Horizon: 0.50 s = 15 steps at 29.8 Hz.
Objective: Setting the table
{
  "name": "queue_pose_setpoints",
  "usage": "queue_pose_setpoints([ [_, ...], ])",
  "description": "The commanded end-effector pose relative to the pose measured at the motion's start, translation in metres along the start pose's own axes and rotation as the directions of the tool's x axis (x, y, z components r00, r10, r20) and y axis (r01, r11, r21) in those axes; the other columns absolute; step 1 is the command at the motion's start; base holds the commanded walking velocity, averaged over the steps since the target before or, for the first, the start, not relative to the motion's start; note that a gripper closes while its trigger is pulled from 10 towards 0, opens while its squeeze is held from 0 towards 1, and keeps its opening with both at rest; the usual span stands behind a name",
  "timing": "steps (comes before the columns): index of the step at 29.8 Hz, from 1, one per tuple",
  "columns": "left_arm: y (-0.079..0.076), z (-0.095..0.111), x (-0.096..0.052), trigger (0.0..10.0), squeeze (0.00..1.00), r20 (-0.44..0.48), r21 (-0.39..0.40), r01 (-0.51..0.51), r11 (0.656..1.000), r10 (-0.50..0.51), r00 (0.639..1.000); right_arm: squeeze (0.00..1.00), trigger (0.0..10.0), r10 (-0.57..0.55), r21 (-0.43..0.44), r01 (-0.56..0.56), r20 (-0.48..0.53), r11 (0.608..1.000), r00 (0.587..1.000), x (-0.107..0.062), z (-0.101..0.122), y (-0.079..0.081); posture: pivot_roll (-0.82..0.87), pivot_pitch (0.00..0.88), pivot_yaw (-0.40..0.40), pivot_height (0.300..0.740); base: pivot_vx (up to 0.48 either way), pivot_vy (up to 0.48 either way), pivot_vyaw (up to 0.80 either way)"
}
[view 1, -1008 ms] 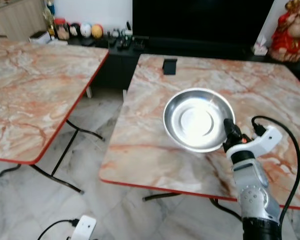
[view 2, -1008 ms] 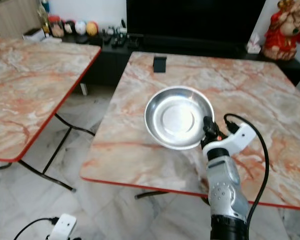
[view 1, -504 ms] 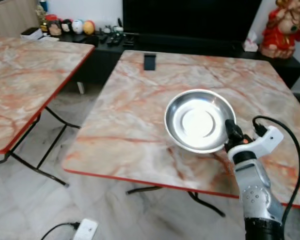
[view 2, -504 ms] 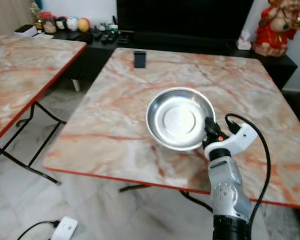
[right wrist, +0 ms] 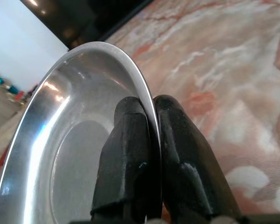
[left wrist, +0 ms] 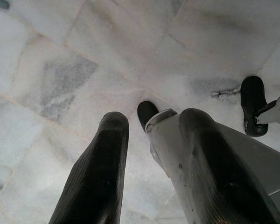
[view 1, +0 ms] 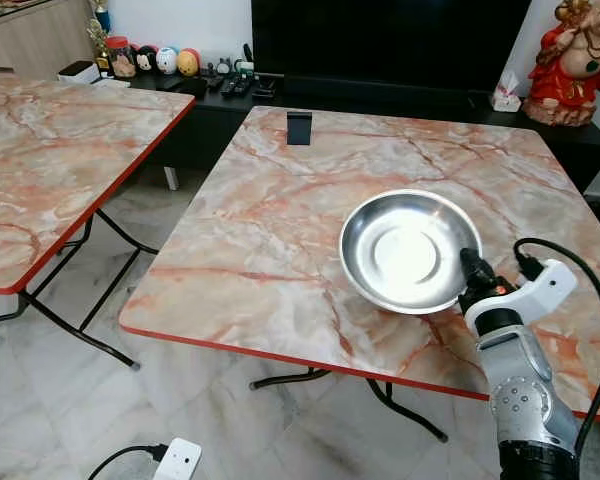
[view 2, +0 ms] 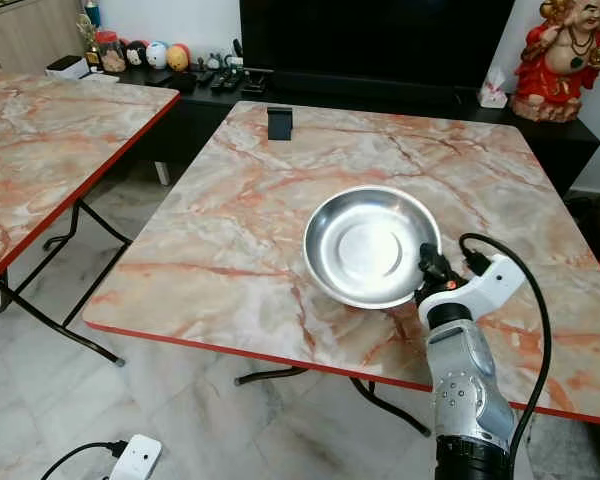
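Observation:
A shiny steel bowl [view 1: 405, 250] hangs just above the near right part of the marble-pattern table [view 1: 270, 230]. My right gripper [view 1: 469, 266] is shut on the bowl's near right rim, and the silver arm runs down to the bottom edge of the head views. In the right wrist view the two black fingers [right wrist: 130, 154] pinch the thin rim of the bowl [right wrist: 70, 140] between them. My left gripper [left wrist: 149, 135] hangs idle over the white tiled floor, its fingers apart with nothing between them.
A small black stand [view 1: 299, 128] sits at the table's far edge. A second marble table [view 1: 50, 160] stands to the left, with a gap of tiled floor between. A black TV unit [view 1: 380, 50] and a red figurine [view 1: 578, 55] lie behind. The white camera mount on my left gripper shows above the floor.
The camera has turned and come nearer, so the table now lies more squarely in front. The bowl stays pinched in my right gripper, held a little farther right over the table.

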<state>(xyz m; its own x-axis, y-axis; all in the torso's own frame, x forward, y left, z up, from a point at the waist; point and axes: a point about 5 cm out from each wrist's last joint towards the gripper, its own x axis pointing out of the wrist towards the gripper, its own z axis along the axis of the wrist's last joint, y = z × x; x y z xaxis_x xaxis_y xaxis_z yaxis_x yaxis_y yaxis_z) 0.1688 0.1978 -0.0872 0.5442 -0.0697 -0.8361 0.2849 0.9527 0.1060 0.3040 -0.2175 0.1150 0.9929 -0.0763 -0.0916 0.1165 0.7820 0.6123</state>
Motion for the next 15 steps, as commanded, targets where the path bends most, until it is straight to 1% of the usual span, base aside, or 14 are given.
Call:
queue_pose_setpoints([
  [1, -0.002, -0.001, 0.0, 10.0, 0.0, -0.017, -0.004, 0.002, 1.0, -0.002, 1.0, 0.0, 10.0, -0.024, -0.019, 0.023, -0.009, 1.0, 1.0, 0.0, 0.003, -0.004, -0.01, 0.0, -0.036, 0.736, 0.0, 0.0, 0.0],
  [5, -0.004, 0.003, 0.002, 10.0, 0.0, -0.014, 0.0, 0.006, 1.0, -0.006, 1.0, 0.0, 10.0, -0.104, -0.073, 0.096, -0.105, 0.993, 0.989, 0.001, -0.004, -0.015, -0.01, 0.0, -0.034, 0.736, 0.0, 0.0, 0.0],
  [7, -0.004, 0.006, 0.003, 10.0, 0.0, -0.011, 0.001, 0.006, 1.0, -0.006, 1.0, 0.0, 10.0, -0.113, -0.062, 0.106, -0.128, 0.992, 0.985, 0.0, -0.008, -0.017, -0.01, 0.0, -0.034, 0.736, 0.0, 0.0, 0.0],
  [8, -0.005, 0.009, 0.003, 10.0, 0.0, -0.008, 0.003, 0.006, 1.0, -0.006, 1.0, 0.0, 10.0, -0.124, -0.054, 0.116, -0.159, 0.992, 0.979, -0.001, -0.012, -0.019, -0.01, 0.0, -0.034, 0.736, 0.0, 0.0, 0.0],
  [10, -0.005, 0.009, 0.004, 10.0, 0.0, -0.007, 0.004, 0.006, 1.0, -0.006, 1.0, 0.0, 10.0, -0.128, -0.06, 0.12, -0.173, 0.991, 0.977, -0.001, -0.014, -0.02, -0.01, 0.0, -0.032, 0.736, 0.0, 0.0, 0.0],
  [11, -0.006, 0.012, 0.004, 10.0, 0.0, -0.004, 0.008, 0.009, 1.0, -0.009, 1.0, 0.0, 10.0, -0.133, -0.061, 0.123, -0.205, 0.991, 0.97, -0.003, -0.02, -0.021, -0.01, 0.0, -0.031, 0.736, 0.0, 0.0, 0.0],
  [15, -0.008, 0.022, 0.007, 10.0, 0.0, 0.015, 0.013, 0.015, 1.0, -0.015, 1.0, 0.0, 10.0, -0.141, -0.053, 0.132, -0.25, 0.99, 0.958, -0.006, -0.028, -0.022, -0.01, 0.0, -0.03, 0.736, 0.0, 0.0, 0.0],
])
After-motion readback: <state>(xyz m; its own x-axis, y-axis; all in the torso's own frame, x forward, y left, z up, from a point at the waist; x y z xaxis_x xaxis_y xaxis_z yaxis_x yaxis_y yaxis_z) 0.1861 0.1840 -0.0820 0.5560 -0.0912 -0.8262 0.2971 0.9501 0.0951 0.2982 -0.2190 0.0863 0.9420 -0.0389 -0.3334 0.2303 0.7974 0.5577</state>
